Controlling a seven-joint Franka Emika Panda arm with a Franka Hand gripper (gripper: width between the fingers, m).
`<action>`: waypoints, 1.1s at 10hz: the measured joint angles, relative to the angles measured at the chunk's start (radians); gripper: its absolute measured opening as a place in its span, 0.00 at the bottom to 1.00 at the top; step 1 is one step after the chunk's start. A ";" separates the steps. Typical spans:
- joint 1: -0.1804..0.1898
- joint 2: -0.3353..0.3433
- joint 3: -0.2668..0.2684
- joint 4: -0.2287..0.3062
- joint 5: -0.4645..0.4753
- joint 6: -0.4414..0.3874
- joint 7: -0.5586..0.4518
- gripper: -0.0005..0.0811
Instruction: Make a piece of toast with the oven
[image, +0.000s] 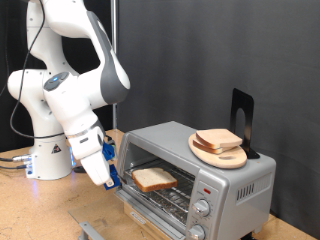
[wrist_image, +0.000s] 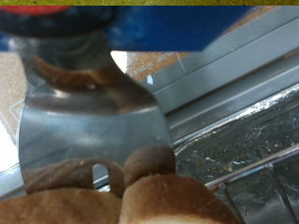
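The silver toaster oven (image: 225, 185) stands with its door (image: 150, 207) folded down and open. A slice of toast (image: 153, 179) lies flat on the metal blade in my gripper, over the wire rack inside the oven mouth. My gripper (image: 110, 178), with blue on its fingers, hangs just off the exterior view's left of the oven opening, above the open door and close to the toast, with a shiny metal blade between its fingers. The wrist view is a blurred close-up of shiny metal (wrist_image: 89, 126) and the wire rack (wrist_image: 252, 173). Brown shapes at its edge cannot be told apart.
A round wooden plate (image: 232, 159) with two more bread slices (image: 216, 140) sits on top of the oven, with a black stand (image: 241, 115) behind it. Two round knobs (image: 201, 208) are on the oven front. The white arm base (image: 50, 150) stands on the wooden table.
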 joint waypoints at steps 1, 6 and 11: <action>0.003 0.000 0.015 -0.006 -0.016 0.018 0.017 0.55; 0.008 -0.002 0.072 -0.014 -0.082 0.043 0.116 0.55; -0.037 0.005 0.052 -0.043 -0.181 0.043 0.096 0.55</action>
